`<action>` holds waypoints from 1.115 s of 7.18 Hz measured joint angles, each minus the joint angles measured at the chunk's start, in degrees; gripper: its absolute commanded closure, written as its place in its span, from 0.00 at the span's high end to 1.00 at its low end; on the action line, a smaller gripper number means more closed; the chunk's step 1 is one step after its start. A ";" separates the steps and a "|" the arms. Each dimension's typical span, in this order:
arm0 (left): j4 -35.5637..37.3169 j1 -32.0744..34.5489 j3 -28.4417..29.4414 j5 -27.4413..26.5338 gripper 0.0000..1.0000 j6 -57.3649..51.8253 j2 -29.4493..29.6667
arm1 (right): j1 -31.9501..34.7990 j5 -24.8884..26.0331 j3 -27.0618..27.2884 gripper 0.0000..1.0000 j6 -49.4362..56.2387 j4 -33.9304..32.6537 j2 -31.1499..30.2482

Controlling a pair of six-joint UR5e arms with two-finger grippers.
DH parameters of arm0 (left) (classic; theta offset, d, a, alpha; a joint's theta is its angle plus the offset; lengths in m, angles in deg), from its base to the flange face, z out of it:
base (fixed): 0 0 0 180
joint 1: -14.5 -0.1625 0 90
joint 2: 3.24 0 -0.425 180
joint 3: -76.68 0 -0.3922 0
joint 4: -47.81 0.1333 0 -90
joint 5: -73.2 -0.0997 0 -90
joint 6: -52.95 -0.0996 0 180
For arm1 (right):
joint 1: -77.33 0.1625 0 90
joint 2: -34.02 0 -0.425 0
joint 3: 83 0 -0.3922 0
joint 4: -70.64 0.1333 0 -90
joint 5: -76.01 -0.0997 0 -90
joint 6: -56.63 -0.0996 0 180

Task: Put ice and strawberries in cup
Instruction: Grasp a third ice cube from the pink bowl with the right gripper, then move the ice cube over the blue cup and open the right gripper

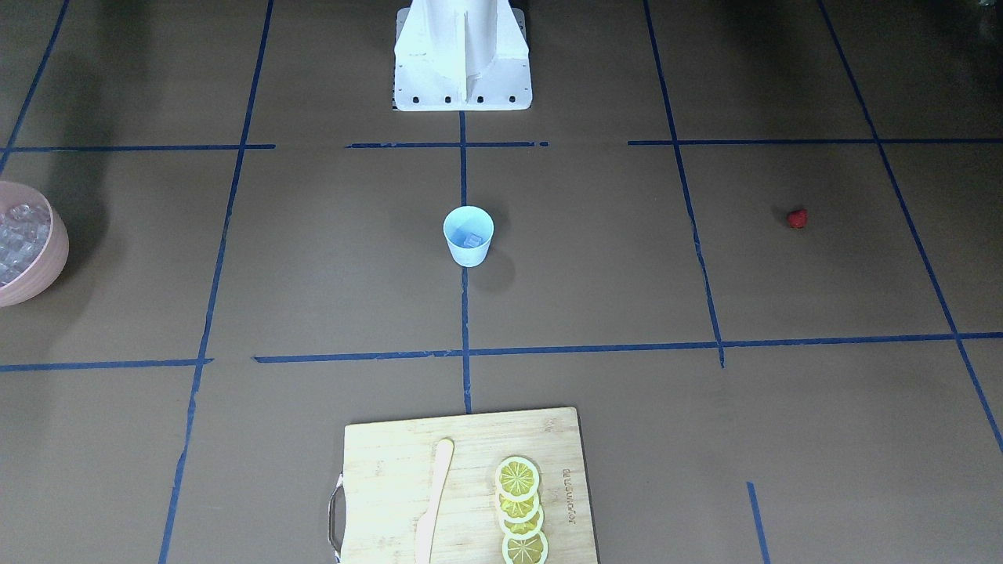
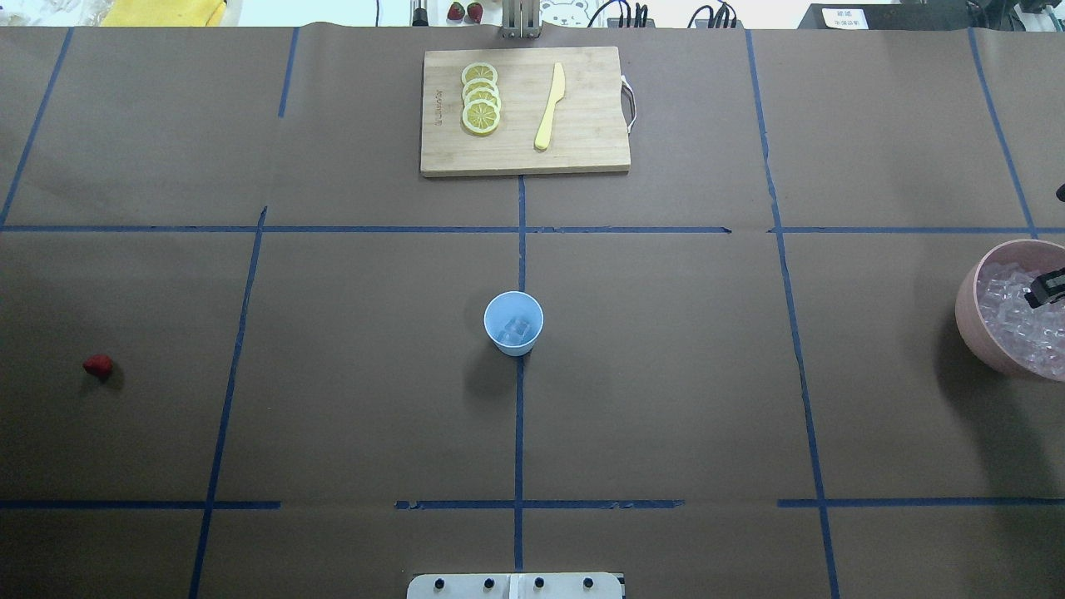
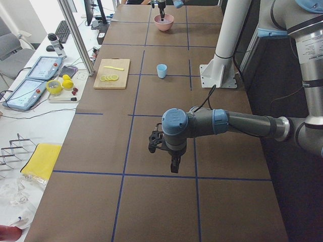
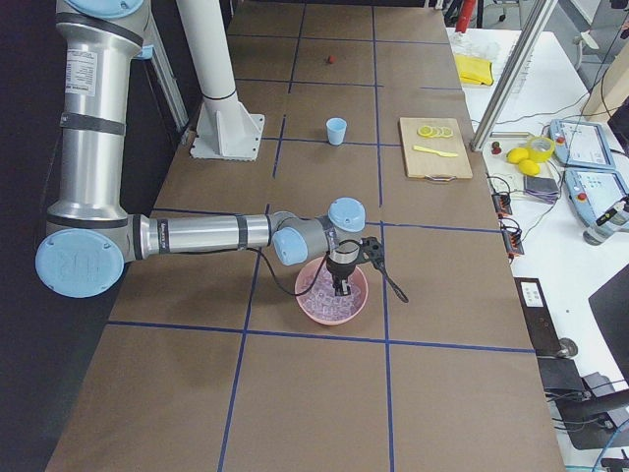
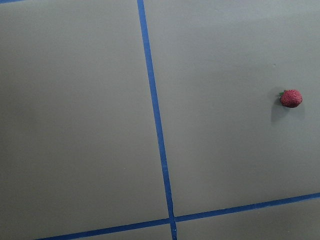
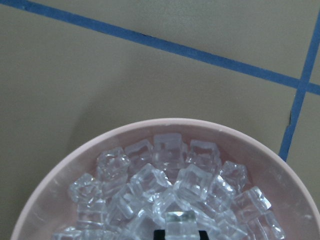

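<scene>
The pale-blue cup (image 2: 513, 323) (image 1: 468, 235) stands upright at the table's centre with a few ice cubes (image 2: 514, 329) in it. A heap of ice (image 6: 165, 190) fills the pink bowl (image 2: 973, 312) (image 4: 307, 295) on the right. My right gripper (image 4: 341, 288) (image 2: 1047, 289) reaches down into that bowl. A cube sits between its dark fingertips (image 6: 159, 234), and I cannot tell whether they are shut on it. The strawberry (image 2: 97, 364) (image 5: 291, 98) lies alone at the far left. My left gripper (image 3: 174, 165) hovers above the table near it; I cannot tell its state.
A wooden cutting board (image 2: 582, 141) with lemon slices (image 2: 481, 98) and a yellow knife (image 2: 550, 106) lies at the far edge, opposite the robot base (image 1: 462, 63). Blue tape lines grid the brown table cover. Tablets and clutter sit beyond the table's edge (image 3: 35, 85).
</scene>
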 measured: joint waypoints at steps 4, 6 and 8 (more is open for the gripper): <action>-0.02 0.00 -0.09 0.00 1.00 0.00 0.02 | -0.30 -3.97 13.10 0.00 -17.25 -0.61 -0.38; -0.13 0.00 -0.11 0.10 1.00 0.00 0.03 | -8.29 -4.03 17.08 0.00 -38.11 -0.36 5.75; -0.27 0.00 -0.19 2.11 1.00 0.00 0.03 | -21.68 2.89 16.72 0.00 -60.38 -1.20 18.25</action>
